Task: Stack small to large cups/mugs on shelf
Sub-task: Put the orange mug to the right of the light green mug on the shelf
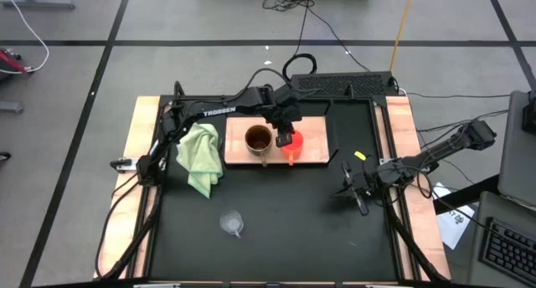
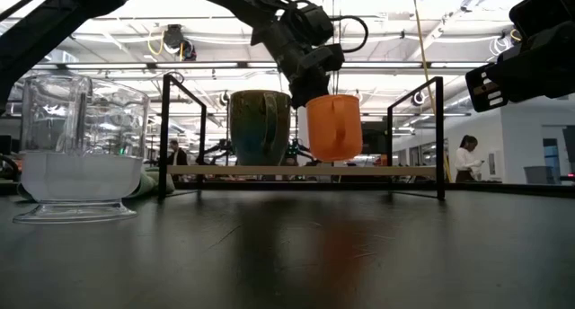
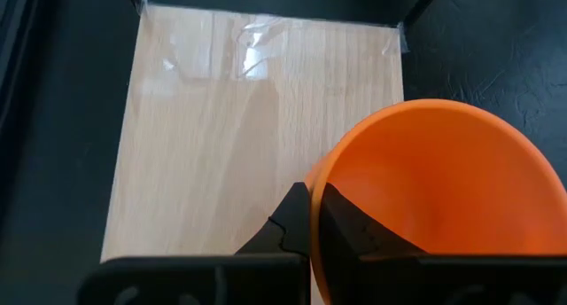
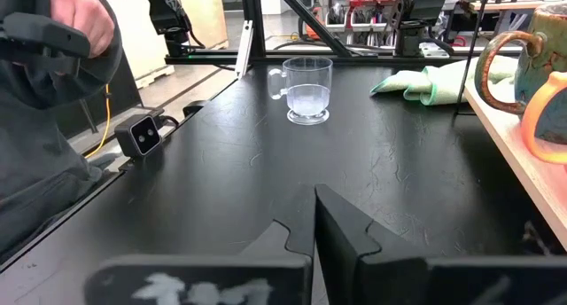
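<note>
Gripping orange cup [image 2: 333,127] rim | left fingers [image 3: 306,218] | above shelf [image 3: 221,136]

Overhead view straight down, table-level view across, both sharing the shelf [image 1: 314,154]; wrist views close.

Left arm stretched across the upper middle; right arm folded in at the right edge.

In the high view the left arm runs from the left side toward the upper centre, its left pincer [image 1: 287,131] pointing down with fingers [image 3: 297,218] clamped on an orange rim. The right arm enters from the right, bent low, its right pincer [image 1: 353,192] closed and holding nothing, right of centre.
</note>
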`<state>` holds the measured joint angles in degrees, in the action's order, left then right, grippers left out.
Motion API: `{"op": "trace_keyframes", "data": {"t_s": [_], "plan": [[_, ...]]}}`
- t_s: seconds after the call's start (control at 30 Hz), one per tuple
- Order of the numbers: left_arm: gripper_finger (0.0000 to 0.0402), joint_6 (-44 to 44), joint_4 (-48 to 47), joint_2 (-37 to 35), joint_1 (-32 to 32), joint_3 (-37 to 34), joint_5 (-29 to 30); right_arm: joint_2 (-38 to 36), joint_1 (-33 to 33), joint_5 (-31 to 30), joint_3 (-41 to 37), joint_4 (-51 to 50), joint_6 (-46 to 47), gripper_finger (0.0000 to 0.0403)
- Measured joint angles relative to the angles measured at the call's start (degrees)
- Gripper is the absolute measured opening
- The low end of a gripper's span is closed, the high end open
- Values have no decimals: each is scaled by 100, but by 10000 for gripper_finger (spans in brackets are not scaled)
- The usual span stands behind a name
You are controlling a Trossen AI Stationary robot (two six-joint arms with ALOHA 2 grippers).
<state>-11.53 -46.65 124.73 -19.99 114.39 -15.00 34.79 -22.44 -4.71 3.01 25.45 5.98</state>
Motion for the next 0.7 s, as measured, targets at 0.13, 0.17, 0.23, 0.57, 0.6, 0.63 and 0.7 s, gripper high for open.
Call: {"op": "trace_keyframes", "data": {"t_s": [0.13, 0.17, 0.23, 0.57, 0.6, 0.63, 0.7], "plan": [[5, 27, 52, 0, 0, -72, -2, 0, 0, 0, 0, 0, 0, 0], [5, 34, 53, 0, 0, -94, -3, 0, 0, 1, 0, 2, 0, 0], [5, 63, 43, 0, 0, -151, -5, 0, 0, 0, 0, 2, 0, 0], [5, 87, 288, -39, -2, -413, -60, 0, 0, 1, 0, 5, 2, 0], [5, 83, 303, -39, -2, -415, -64, -1, 0, 1, 0, 7, 1, 0], [5, 77, 324, -39, -2, -417, -82, 0, 0, 0, 0, 7, 0, 0], [5, 62, 349, -37, -1, -420, -90, -1, 0, 1, -1, 7, 1, 0]]}}
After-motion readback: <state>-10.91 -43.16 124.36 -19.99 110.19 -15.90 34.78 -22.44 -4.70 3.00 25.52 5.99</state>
